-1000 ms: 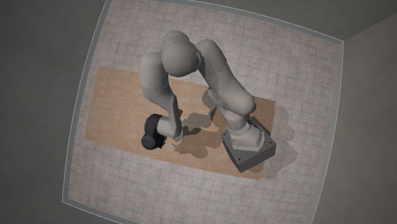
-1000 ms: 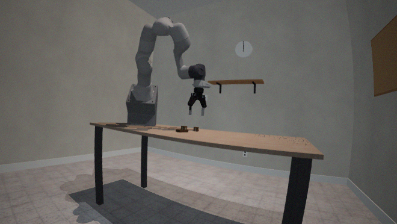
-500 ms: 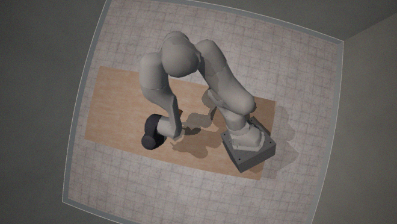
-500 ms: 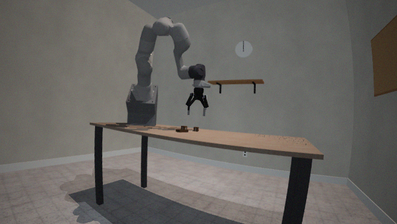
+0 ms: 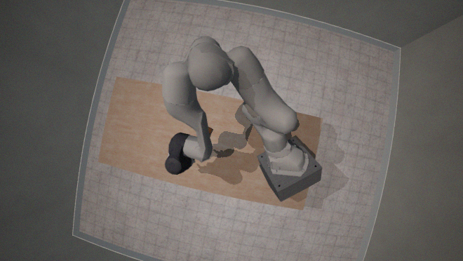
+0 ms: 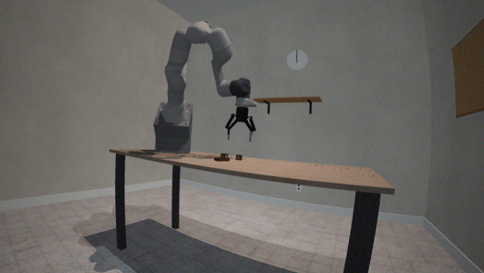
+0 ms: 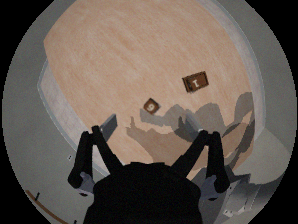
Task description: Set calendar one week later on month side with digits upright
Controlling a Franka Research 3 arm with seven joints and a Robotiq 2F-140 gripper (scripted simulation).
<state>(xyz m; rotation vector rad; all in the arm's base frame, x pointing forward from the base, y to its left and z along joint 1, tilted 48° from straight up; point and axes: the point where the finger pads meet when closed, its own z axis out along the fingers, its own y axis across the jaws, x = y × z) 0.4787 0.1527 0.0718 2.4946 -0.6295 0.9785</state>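
Brown digit cube [image 6: 239, 157] [image 7: 151, 106] on wooden tabletop [image 5: 140, 119] [image 6: 293, 169] [image 7: 115, 55], near calendar tray [image 6: 221, 159] [image 7: 187, 86] (second cube [image 6: 224, 155] [image 7: 197, 80] inside), Robotiq gripper [image 6: 239, 136] [image 7: 150, 120] above, fingers spread wide.

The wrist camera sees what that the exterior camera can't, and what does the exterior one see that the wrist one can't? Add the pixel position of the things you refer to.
Only the wrist view shows the pale marks on top of the two cubes: one on the loose cube [image 6: 239, 157] [image 7: 151, 106], one on the cube in the tray [image 6: 217, 159] [image 7: 188, 88].

Only the exterior view shows the round wall clock [image 6: 297, 59] and the table's dark legs [image 6: 120, 202].

Both show the gripper [image 6: 239, 136] [image 7: 150, 120], open above the wooden table [image 6: 293, 170] [image 7: 125, 55], plus the tray and both cubes.
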